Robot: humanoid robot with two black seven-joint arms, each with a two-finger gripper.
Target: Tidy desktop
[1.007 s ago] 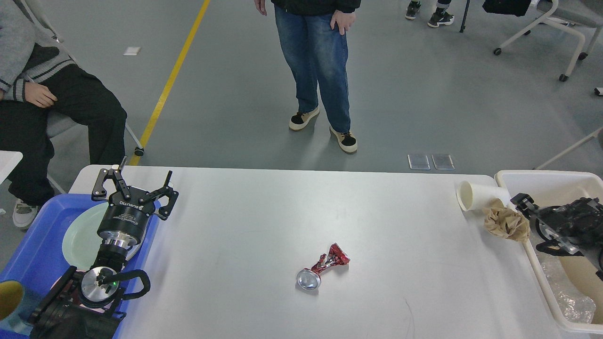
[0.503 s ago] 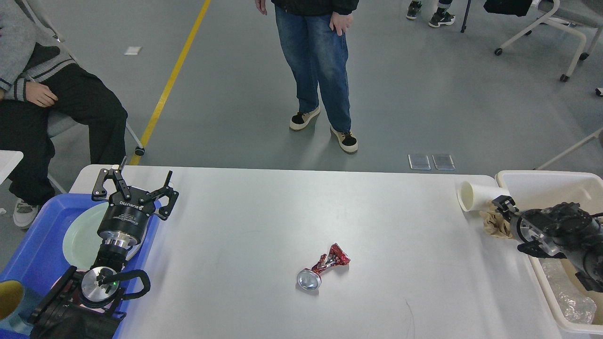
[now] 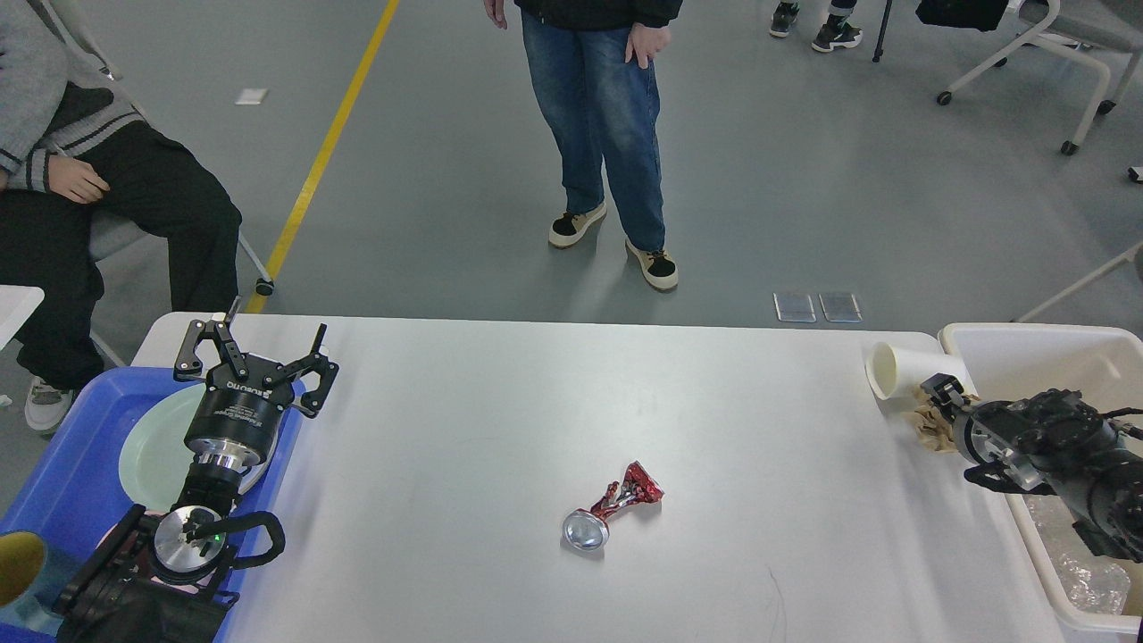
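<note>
The desktop [image 3: 500,420] is a wide white-grey tabletop. A crushed red can [image 3: 614,507] lies near its middle. A white paper cup [image 3: 900,370] lies on its side at the far right, with a crumpled brown paper [image 3: 927,429] just in front of it. My right gripper [image 3: 939,400] reaches in from the right and sits on the brown paper, hiding most of it; its fingers are dark and wide open. My left gripper [image 3: 257,354] is open and empty above the far right corner of the blue tray [image 3: 62,473].
The blue tray holds a pale green plate [image 3: 147,451] and a yellow cup [image 3: 16,564]. A cream-white bin [image 3: 1027,344] at the right edge holds clear plastic [image 3: 1076,558]. A person [image 3: 607,134] stands beyond the table; another [image 3: 89,179] sits at the left.
My right gripper has moved left from over the bin onto the crumpled brown paper, which now shows less. The left arm, can and cup have not moved.
</note>
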